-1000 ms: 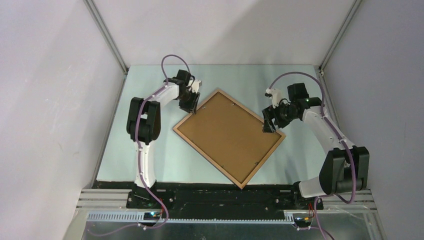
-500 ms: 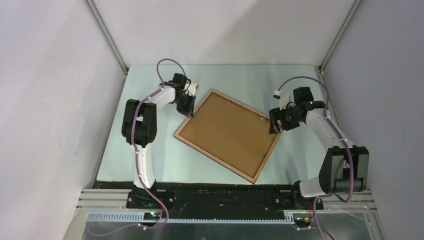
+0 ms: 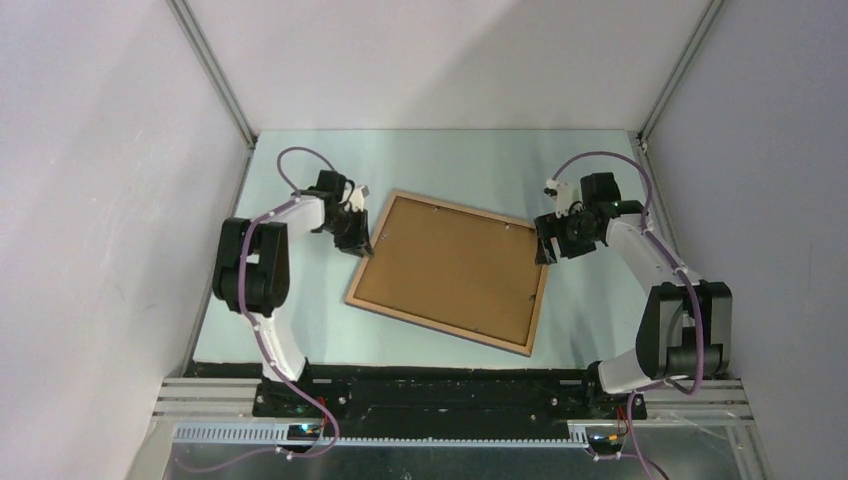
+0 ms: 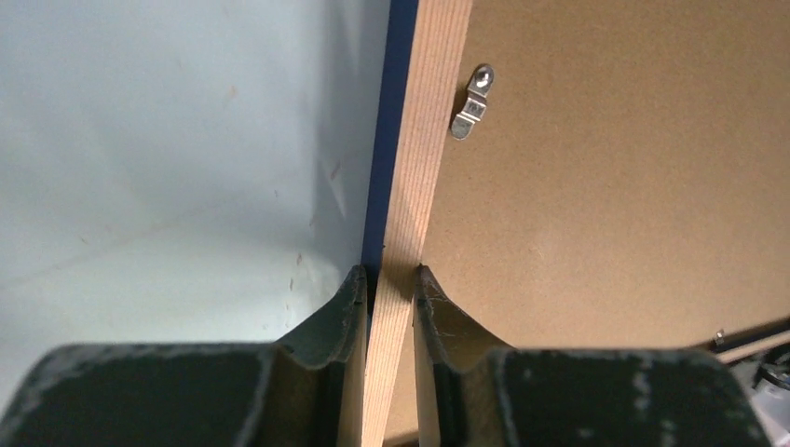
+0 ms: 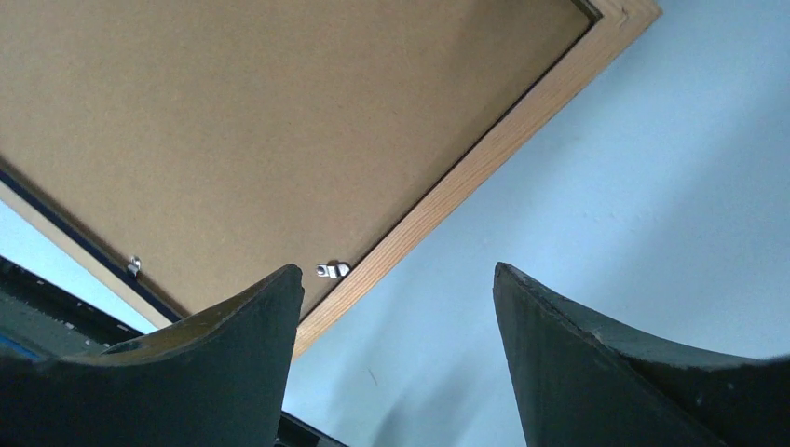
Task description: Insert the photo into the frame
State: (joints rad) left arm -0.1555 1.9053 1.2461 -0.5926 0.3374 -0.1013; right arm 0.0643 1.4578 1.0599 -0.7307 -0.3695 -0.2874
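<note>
Left tool (image 4: 389, 279): we found it pinched tight on the frame (image 4: 427, 112) rail.
Right tool (image 5: 396, 268): we saw it gaping, holding nothing.

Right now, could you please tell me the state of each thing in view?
Frame: lying wood face up, pinched at one rail.
Board: seated inside the frame.
Clip: lying over the board's edge.
Left gripper: shut on the frame's rail.
Right gripper: open, holding nothing.
Photo: not visible.
</note>
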